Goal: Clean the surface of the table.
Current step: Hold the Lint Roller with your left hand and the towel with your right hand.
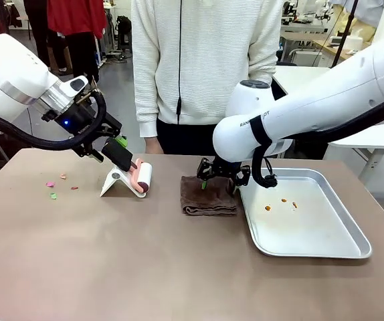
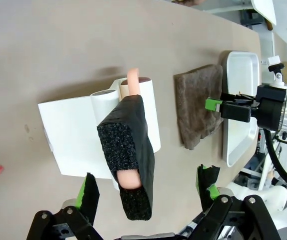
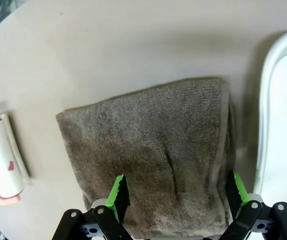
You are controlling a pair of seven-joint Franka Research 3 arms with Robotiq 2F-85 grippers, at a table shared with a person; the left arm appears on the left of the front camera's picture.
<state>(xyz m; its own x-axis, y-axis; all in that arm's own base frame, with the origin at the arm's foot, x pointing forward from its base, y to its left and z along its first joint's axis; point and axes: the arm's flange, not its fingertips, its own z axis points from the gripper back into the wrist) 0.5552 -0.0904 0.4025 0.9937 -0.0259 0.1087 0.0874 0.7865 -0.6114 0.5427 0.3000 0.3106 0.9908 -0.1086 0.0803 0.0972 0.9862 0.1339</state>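
Open left gripper [image 2: 147,175] straddles pink lint roller's [image 1: 143,177] black foam handle [image 2: 128,150] for pickup; open, empty right gripper [image 3: 176,179] over folded brown towel [image 3: 153,145], 3 o'clock.

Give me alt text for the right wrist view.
Open right gripper over a folded brown towel on the taupe table, green pads spread across the towel's near end. A white lint roller with a pink handle sits at the left edge, a tray at the right.

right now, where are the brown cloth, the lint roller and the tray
brown cloth [image 1: 205,199], front view, top face
lint roller [image 1: 143,177], front view, white roll
tray [image 1: 312,231], front view, bare floor
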